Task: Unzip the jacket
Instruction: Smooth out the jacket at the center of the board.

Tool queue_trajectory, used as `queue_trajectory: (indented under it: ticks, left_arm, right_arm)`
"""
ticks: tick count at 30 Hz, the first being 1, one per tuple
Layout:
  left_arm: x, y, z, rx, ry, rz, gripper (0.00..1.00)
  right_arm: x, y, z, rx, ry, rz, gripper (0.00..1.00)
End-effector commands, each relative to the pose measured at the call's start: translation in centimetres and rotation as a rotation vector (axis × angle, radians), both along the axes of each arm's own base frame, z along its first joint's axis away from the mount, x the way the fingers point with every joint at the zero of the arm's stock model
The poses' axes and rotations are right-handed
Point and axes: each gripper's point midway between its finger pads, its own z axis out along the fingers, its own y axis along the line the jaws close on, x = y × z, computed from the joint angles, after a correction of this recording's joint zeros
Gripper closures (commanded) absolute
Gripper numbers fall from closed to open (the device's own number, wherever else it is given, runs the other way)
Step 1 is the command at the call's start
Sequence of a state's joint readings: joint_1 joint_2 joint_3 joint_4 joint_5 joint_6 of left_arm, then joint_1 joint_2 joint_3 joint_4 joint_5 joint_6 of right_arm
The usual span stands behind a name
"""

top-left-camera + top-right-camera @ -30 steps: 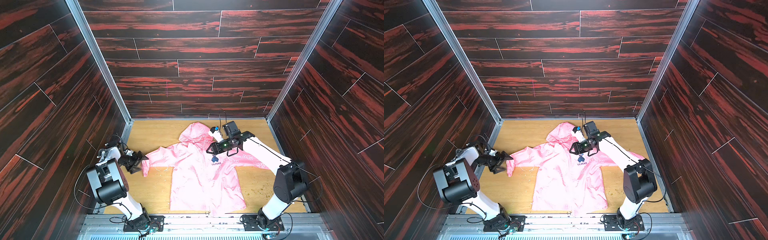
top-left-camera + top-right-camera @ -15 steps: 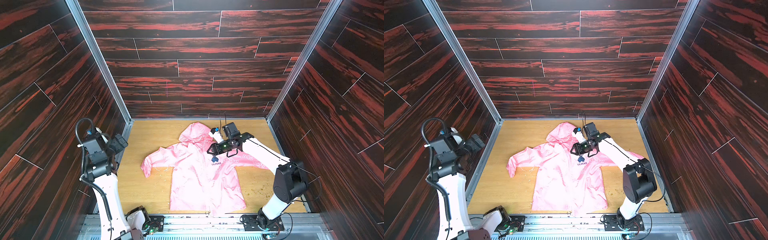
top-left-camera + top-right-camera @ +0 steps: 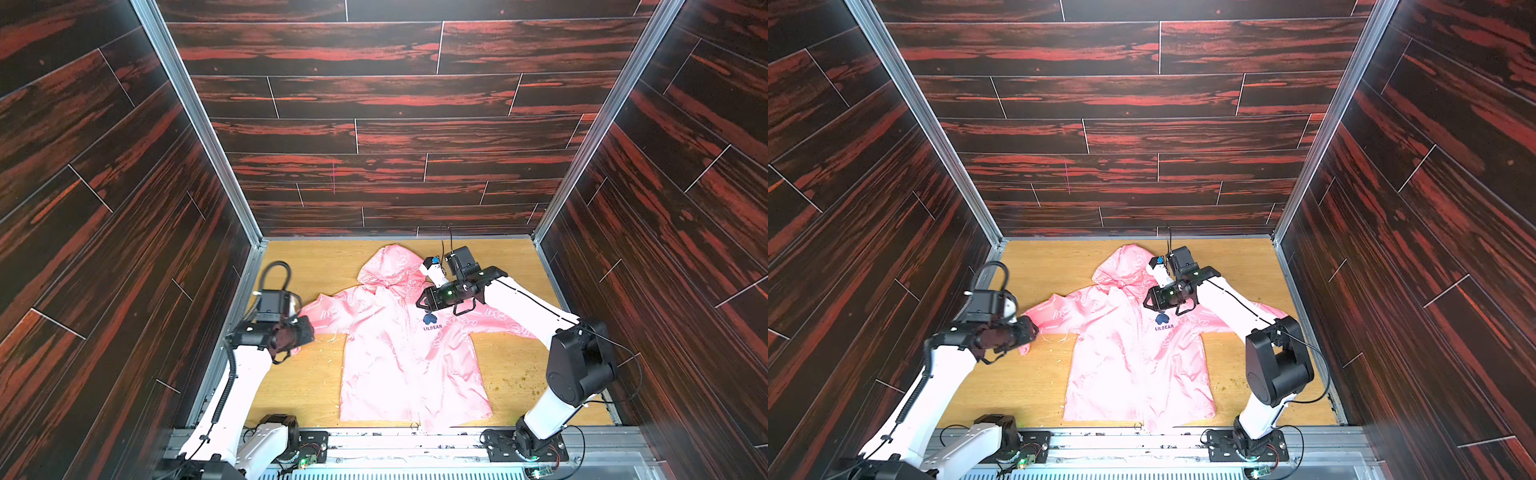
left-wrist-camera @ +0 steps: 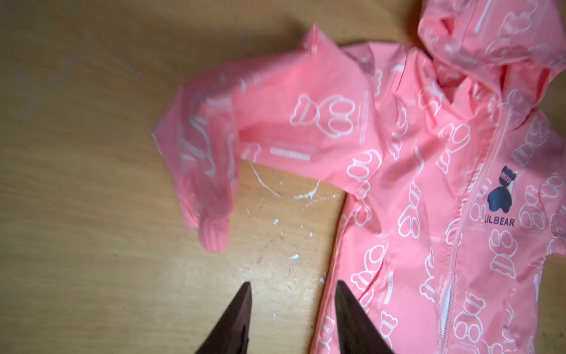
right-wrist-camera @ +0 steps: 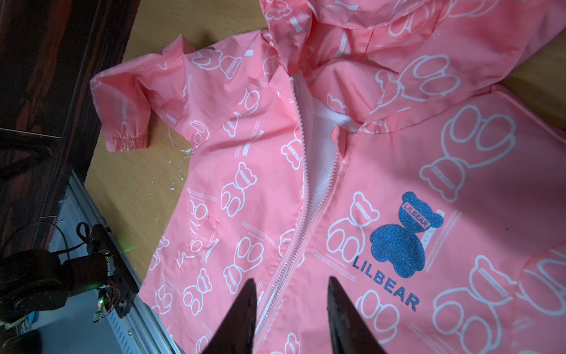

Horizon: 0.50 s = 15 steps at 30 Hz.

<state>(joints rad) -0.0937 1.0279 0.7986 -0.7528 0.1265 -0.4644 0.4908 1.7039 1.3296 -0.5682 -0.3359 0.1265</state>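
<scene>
The pink jacket point(image 3: 407, 365) point(image 3: 1138, 365) lies flat and face up on the wooden table, hood toward the back wall. Its zipper point(image 5: 309, 196) is parted near the collar, where white lining point(image 5: 321, 147) shows, and joined lower down. My right gripper point(image 3: 419, 301) point(image 3: 1147, 301) point(image 5: 291, 279) hovers over the chest by the dark LILBEAR logo point(image 5: 404, 239); it is open, with the zipper line passing between its fingers. My left gripper point(image 3: 309, 328) point(image 3: 1034, 330) point(image 4: 292, 283) is open and holds nothing, over bare table beside the jacket point(image 4: 428, 184), near the sleeve cuff point(image 4: 214, 233).
White flakes point(image 4: 275, 193) are scattered on the table point(image 3: 316, 386) under the sleeve. Brown specks point(image 3: 519, 374) lie near the right front. Dark wood-pattern walls enclose three sides, and a metal rail point(image 3: 415, 436) with the arm bases runs along the front.
The left arm left the sleeve cuff, swung up by the left wall, then came back down near the cuff with narrower jaws. The sleeve end now droops. The right gripper barely moved.
</scene>
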Motion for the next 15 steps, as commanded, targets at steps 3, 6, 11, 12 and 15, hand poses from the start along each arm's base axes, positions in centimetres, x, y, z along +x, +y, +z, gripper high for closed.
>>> queue_trajectory:
  ticks: [3, 6, 11, 12, 15]
  left_arm:
    - [1.7, -2.2, -3.3, -0.024, 0.044, 0.123, 0.57]
    - [2.7, -1.4, -5.7, 0.033, 0.112, 0.186, 0.59]
    - [4.8, 1.5, -6.6, 0.202, 0.132, 0.287, 0.59]
    - [4.6, 2.3, -6.8, 0.235, 0.155, 0.307, 0.59]
    - [4.5, 4.3, -6.9, 0.255, 0.187, 0.351, 0.59]
  right_arm:
    - [-0.3, -0.1, -0.2, 0.000, 0.020, -0.009, 0.61]
    - [-0.3, -0.1, -0.1, 0.001, 0.018, -0.009, 0.61]
    - [-0.5, -0.3, 0.3, 0.001, 0.011, -0.004, 0.61]
    - [-0.7, -0.4, 0.4, -0.002, 0.009, -0.001, 0.61]
    - [-0.9, -0.8, 0.4, -0.021, -0.004, 0.005, 0.60]
